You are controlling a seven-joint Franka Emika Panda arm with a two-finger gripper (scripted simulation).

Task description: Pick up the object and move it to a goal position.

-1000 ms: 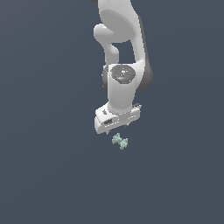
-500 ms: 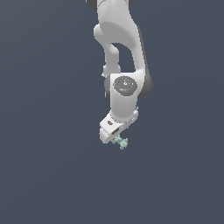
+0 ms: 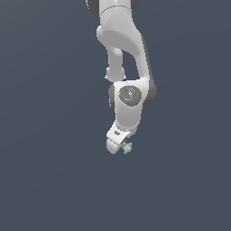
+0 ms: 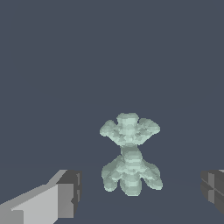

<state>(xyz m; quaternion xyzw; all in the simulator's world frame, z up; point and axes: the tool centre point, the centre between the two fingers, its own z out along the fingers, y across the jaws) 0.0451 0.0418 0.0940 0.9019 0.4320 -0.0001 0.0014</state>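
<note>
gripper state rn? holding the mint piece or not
Gripper: open, holding nothing. Its fingers stand apart on either side of the mint-green piece, with clear gaps showing.

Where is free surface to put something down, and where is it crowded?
Only the spot under the arm is crowded: the gripper hangs open around the mint-green object, one finger on each side of it. The grey surface shows nothing else on either side of the exterior view.

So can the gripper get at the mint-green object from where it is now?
Probably yes: the gripper is open, with the object between its fingers and nothing visible blocking it.
</note>
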